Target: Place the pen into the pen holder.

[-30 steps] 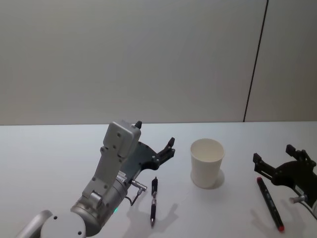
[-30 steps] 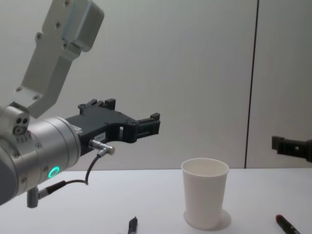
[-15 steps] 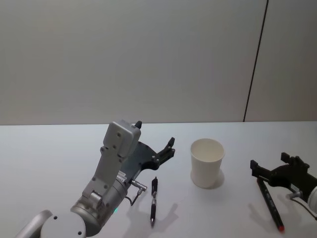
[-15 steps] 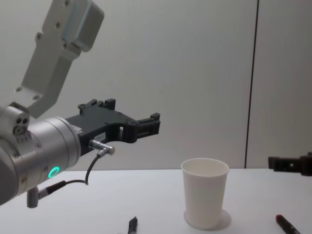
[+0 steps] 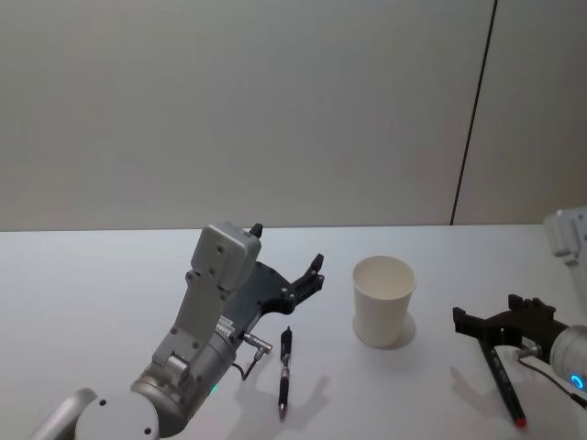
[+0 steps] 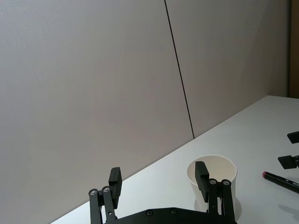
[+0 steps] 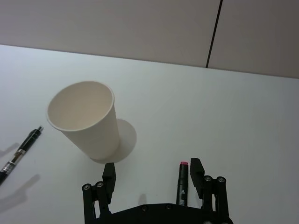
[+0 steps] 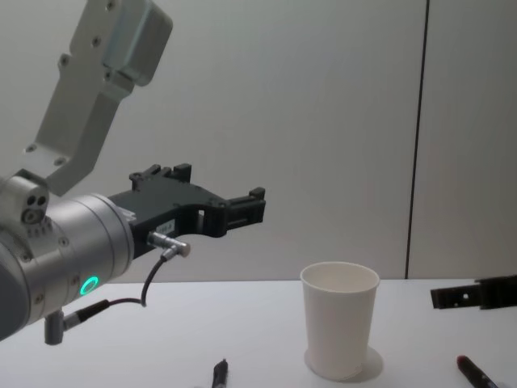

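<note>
The cup (image 5: 383,307) stands upright and empty, ahead of the right gripper (image 5: 484,316) and off toward its left finger. The right jaws are spread wide and hold nothing. They hover above the red-tipped pen (image 5: 503,380), which lies flat on the table (image 5: 92,284) between the two fingers, nearer one of them.

The left gripper (image 5: 288,246) hangs high with its jaws also wide apart and empty. The cup sits beyond its right finger, lower down. A black pen (image 5: 285,367) lies flat below the left jaws, back toward the robot, well apart from the cup.

The table is plain white. The wall (image 5: 275,110) behind is pale grey with a dark vertical seam (image 5: 472,119).
</note>
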